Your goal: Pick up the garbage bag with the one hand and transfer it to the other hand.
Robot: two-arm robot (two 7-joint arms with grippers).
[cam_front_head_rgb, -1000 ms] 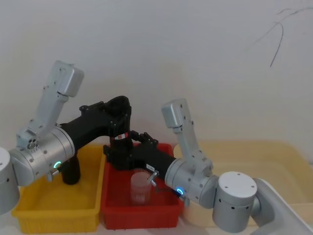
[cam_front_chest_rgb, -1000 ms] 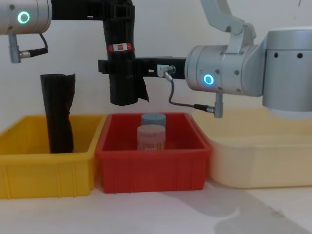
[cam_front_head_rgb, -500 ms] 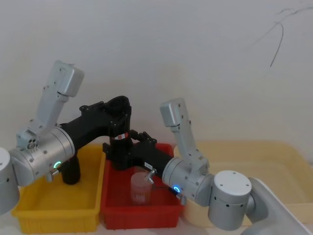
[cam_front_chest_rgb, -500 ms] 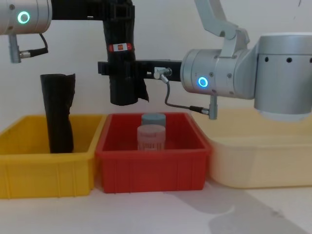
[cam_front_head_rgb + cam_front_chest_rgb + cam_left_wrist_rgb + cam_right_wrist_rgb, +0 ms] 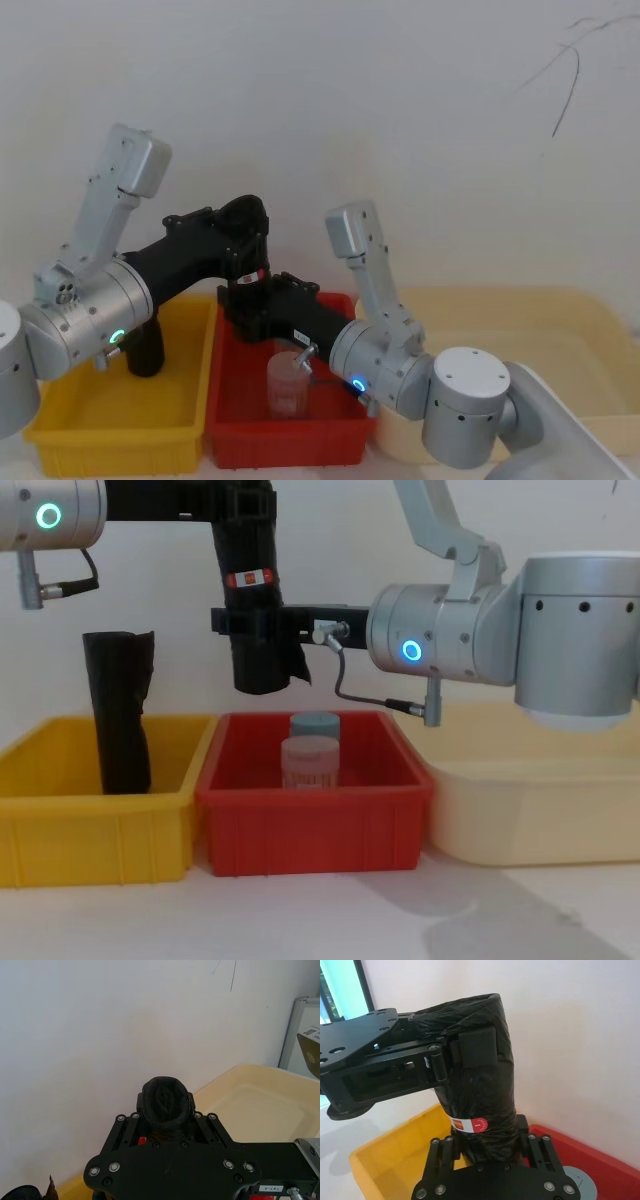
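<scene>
Chest view shows left tool [image 5: 246,512] and right tool [image 5: 258,621] both clamped on the garbage bag [image 5: 262,666].

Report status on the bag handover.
Left hand grips top of bag. Right hand clamped below label. Bag upright over red bin, clear of jars.

- The garbage bag [image 5: 248,552] is showing glossy black, wearing a red-and-white label band [image 5: 248,578].
- The red bin [image 5: 310,825] is holding a translucent pinkish jar [image 5: 309,765].
- Left of the red bin, a bin [image 5: 90,830] is showing yellow and a roll [image 5: 118,715] plain black.
- Right of it, a bin [image 5: 530,810] is showing cream.
- The left pincer [image 5: 245,500] and right pincer [image 5: 258,620] are showing black.
</scene>
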